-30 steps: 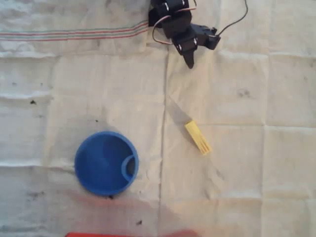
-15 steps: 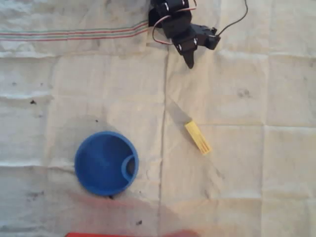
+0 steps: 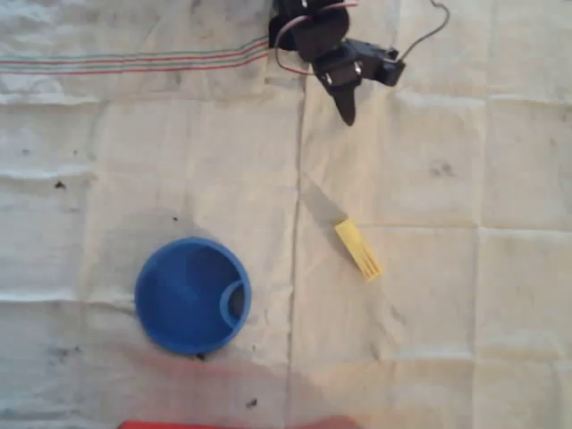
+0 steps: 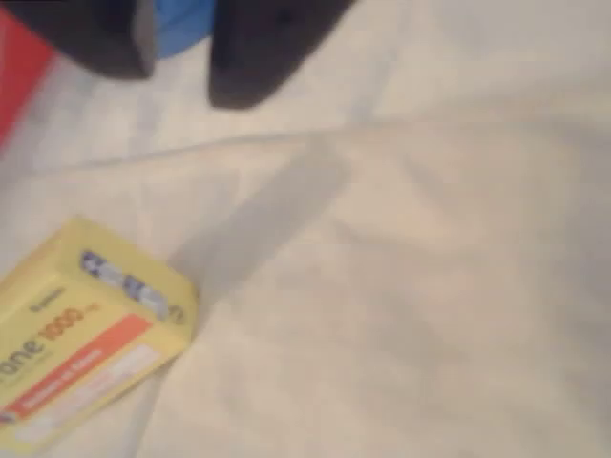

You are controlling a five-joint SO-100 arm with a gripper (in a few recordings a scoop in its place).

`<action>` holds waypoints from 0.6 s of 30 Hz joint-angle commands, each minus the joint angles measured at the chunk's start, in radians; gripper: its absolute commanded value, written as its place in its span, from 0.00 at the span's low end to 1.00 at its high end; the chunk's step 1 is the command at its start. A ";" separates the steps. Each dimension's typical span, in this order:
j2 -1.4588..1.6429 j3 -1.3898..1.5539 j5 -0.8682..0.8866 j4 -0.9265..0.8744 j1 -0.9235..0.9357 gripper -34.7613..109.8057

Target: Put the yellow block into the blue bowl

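In the overhead view the yellow block (image 3: 358, 249) lies diagonally on the cloth right of centre. The blue bowl (image 3: 192, 295) stands upright at lower left, its small tab on the inner right rim. My gripper (image 3: 346, 114) hangs at the top centre, well above the block in the picture and apart from it, pointing down toward it. In the wrist view the block (image 4: 86, 334) shows a printed orange label at lower left. My gripper (image 4: 181, 81) has two dark fingers (image 4: 258, 48) a narrow gap apart with nothing held, and a sliver of the bowl (image 4: 181, 24) shows between them.
A creased white cloth (image 3: 429, 340) covers the table, with coloured stripes (image 3: 134, 63) at upper left. A red object (image 3: 237, 424) lies at the bottom edge. Open cloth lies between block and bowl. Cables (image 3: 420, 40) trail from the arm.
The arm has shifted slightly at the top of the overhead view, its wrist turning a little. Block and bowl have not moved.
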State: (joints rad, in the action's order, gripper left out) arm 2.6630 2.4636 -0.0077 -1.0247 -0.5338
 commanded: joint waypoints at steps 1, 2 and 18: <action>-0.391 -0.443 0.006 0.009 0.003 0.24; -0.471 -0.526 0.005 0.006 0.005 0.24; -1.269 -1.457 -0.948 -0.035 0.008 0.24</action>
State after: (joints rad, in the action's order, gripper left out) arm 1.4235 1.2011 -0.6381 -1.0431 -0.5338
